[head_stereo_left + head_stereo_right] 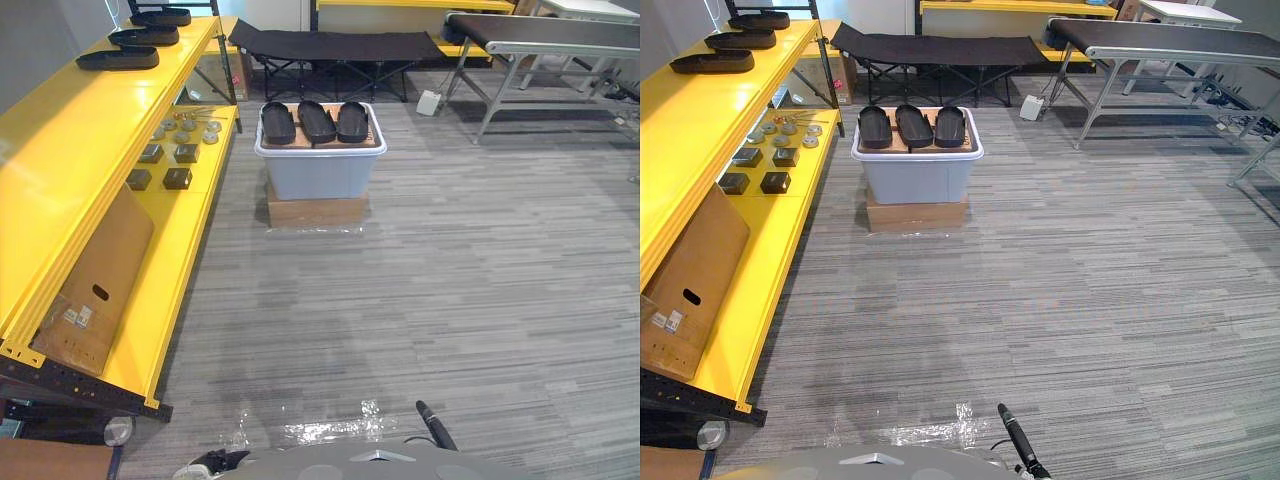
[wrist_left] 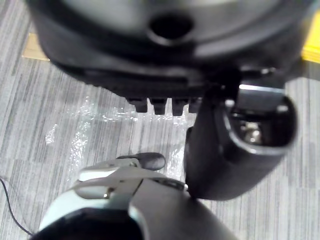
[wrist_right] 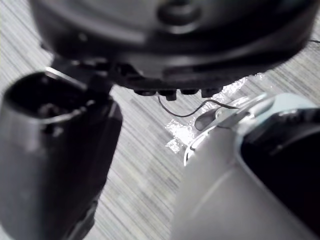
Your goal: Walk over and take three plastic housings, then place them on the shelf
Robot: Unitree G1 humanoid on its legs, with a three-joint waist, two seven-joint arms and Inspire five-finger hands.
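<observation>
Housings [image 1: 317,121] abreast on bin [image 1: 320,172], long axes pointing away, left robot hand [image 2: 165,70] and right robot hand [image 3: 175,47] slack

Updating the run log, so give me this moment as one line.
housings: three atop bin, untouched | shelf: robot's left | left hand: empty | right hand: empty

My left hand [image 2: 150,65] hangs empty, fingers [image 2: 161,105] relaxed and thumb [image 2: 225,155] standing out beside them. My right hand [image 3: 165,50] is likewise empty, fingers loose, thumb apart.
</observation>
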